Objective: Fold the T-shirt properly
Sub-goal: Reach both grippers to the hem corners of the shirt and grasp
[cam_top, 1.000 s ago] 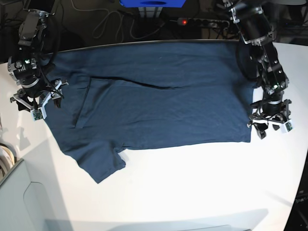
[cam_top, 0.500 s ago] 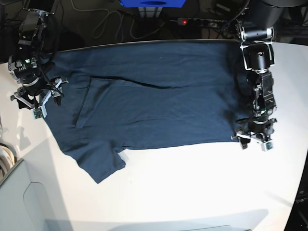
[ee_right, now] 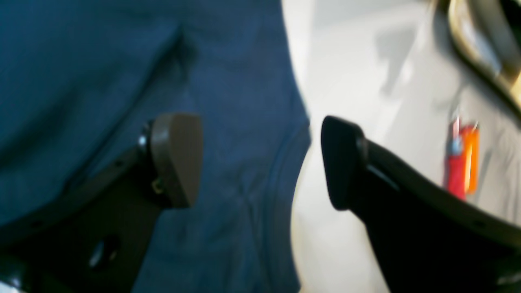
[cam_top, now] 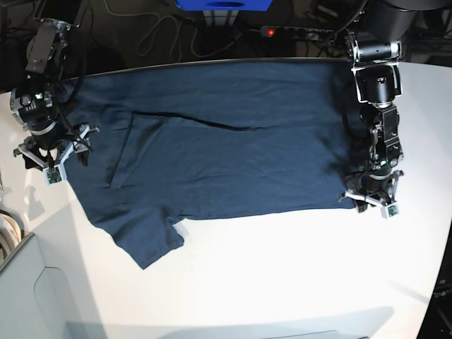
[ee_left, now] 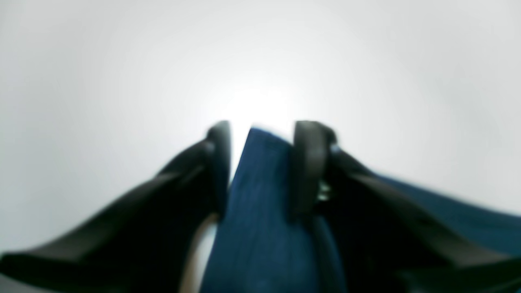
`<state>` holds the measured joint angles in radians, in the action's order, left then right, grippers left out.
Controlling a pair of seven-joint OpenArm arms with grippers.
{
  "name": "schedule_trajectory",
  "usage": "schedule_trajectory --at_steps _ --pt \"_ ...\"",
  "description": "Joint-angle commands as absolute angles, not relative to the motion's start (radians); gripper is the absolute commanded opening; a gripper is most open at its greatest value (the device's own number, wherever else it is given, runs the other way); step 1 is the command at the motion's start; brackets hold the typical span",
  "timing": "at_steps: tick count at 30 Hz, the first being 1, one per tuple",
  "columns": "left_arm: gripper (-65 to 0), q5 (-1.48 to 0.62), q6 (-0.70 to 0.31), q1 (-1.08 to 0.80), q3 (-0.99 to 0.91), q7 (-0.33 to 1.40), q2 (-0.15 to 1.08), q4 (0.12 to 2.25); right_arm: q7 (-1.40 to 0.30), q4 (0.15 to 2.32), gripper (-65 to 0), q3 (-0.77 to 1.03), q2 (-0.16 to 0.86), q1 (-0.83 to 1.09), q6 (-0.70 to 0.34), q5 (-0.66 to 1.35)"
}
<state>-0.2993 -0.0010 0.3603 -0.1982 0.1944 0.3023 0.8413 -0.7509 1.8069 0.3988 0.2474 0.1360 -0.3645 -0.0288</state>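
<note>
Base view: the T-shirt [cam_top: 226,141] is seen spread flat across the far half of the white table [cam_top: 282,268]. One short sleeve [cam_top: 145,240] sticks out toward the near-left, and a folded-over flap shows as a long crease across the chest. The hem corner at the view's right is bunched slightly under the left gripper [cam_top: 373,194].

Left arm (view's right): the links are stacked almost straight down from the shoulder at the table's far edge, wrist pointed toward the near edge, and the gripper is set low on the cloth at the hem corner. In the left wrist view a ridge of navy fabric [ee_left: 264,195] is seen standing between the two dark fingers [ee_left: 307,162]. One finger lies against the cloth; a thin bright gap remains at the other. A firm clamp cannot be confirmed from these frames.

Right arm (view's left): it is angled down from the far-left corner, the right gripper [cam_top: 49,152] placed over the shirt's left edge. In the right wrist view the jaws are seen wide apart, one finger [ee_right: 177,156] above the fabric and the other above bare table, straddling the hemmed edge [ee_right: 299,162]. Nothing is held.

A power strip [cam_top: 296,32] with a red light lies behind the table.
</note>
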Motion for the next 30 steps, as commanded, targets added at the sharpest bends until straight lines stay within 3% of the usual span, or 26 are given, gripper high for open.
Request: schedule_trajectory --at_steps 1,9,12,15,19,26,30 --pt "-45.5 -0.303 -0.001 0.383 -0.200 0.179 0.317 0.854 -0.731 1.822 -21.1 0.404 0.265 0.111 -0.371 -0.027" --pt "-46.5 -0.305 -0.002 0.383 -0.200 0.179 0.317 0.823 -0.733 1.807 -20.6 0.403 0.283 -0.048 -0.371 -0.027" --pt "-51.5 -0.305 -0.002 0.383 -0.200 0.179 0.315 0.825 -0.733 1.732 -20.6 0.397 0.294 -0.142 -0.371 -0.027" --pt "-64.9 -0.305 -0.002 0.383 -0.200 0.179 0.315 0.823 -0.723 1.577 -20.5 0.369 0.294 -0.271 -0.371 -0.027" --pt "-65.0 -0.303 -0.002 0.383 -0.200 0.183 0.315 0.823 -0.696 1.233 -20.6 0.292 0.302 -0.475 -0.371 -0.027" --pt "-65.0 -0.295 -0.002 0.375 -0.199 0.183 0.315 0.822 -0.321 0.616 -20.9 0.127 0.297 -0.728 -0.371 -0.027" --pt "-65.0 -0.295 -0.002 0.367 -0.199 0.180 0.315 0.822 -0.116 0.447 -20.7 0.031 0.297 -0.769 -0.366 -0.027"
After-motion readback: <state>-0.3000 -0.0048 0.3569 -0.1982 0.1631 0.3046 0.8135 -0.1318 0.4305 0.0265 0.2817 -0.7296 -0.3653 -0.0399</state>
